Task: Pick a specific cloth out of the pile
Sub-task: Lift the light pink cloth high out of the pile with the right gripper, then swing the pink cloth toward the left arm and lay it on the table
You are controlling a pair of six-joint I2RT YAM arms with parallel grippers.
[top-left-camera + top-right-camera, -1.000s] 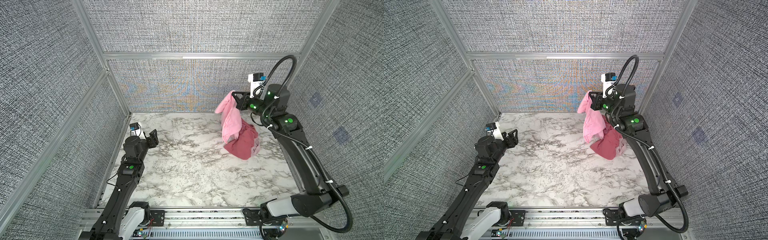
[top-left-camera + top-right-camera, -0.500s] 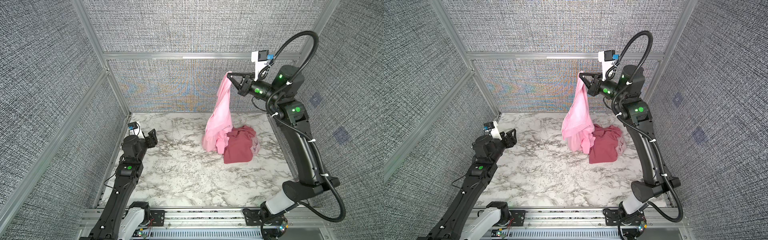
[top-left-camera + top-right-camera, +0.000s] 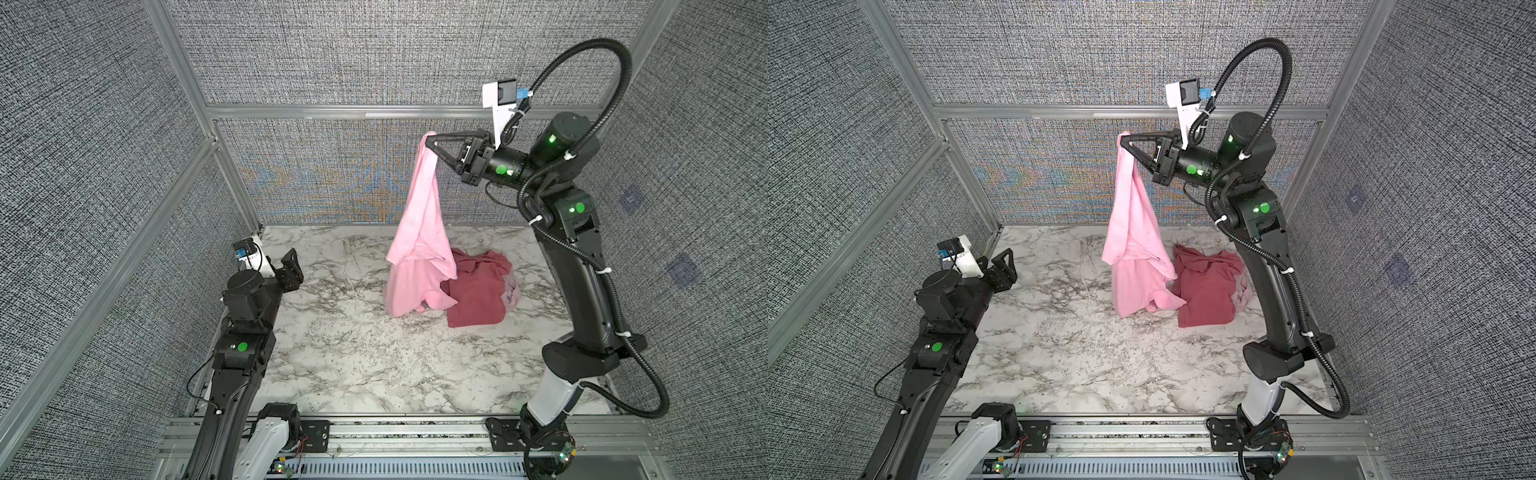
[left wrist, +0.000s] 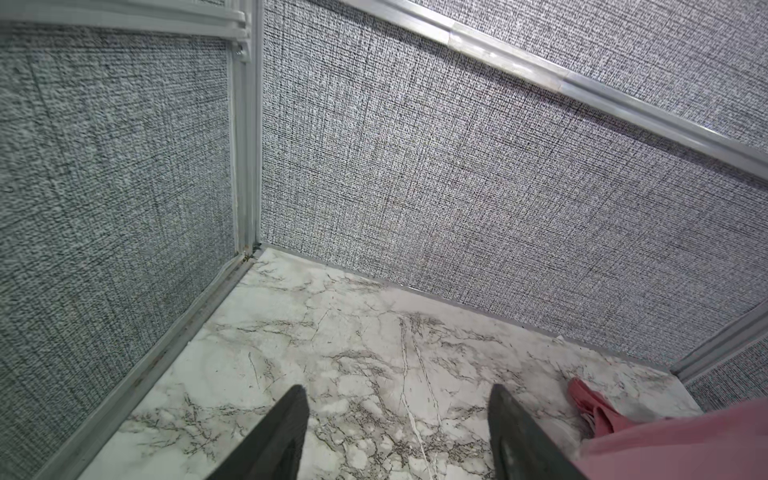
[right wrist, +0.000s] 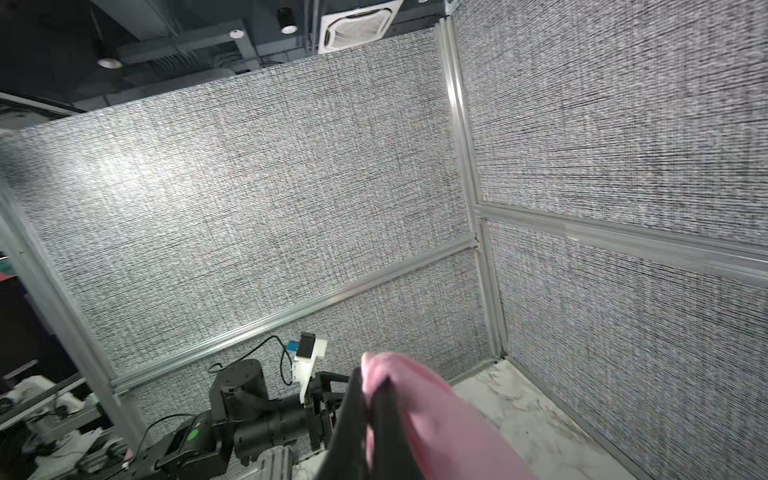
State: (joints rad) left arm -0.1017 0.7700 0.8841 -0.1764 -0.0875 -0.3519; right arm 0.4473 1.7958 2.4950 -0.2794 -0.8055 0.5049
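Three plain soft cloths share a white marble-patterned tabletop (image 3: 353, 353) enclosed by grey woven wall panels (image 3: 374, 62). The right gripper (image 3: 431, 140) is high up near the back wall, its fingers pinched tight on the top corner of the bright bubblegum-pink soft cloth (image 3: 419, 232). This cloth hangs down in a long narrow drape. Its lower end lies bunched on the marble, touching the left edge of the pile (image 3: 486, 270) in both top views. In the pile, a dark rose-red cloth (image 3: 473, 303) lies crumpled on top, and a pale mauve-grey cloth (image 3: 512, 293) peeks out at its right side. The left gripper (image 4: 397, 388) hovers low over the table's left side, well apart from the cloths, with its fingers spread wide and holding nothing.
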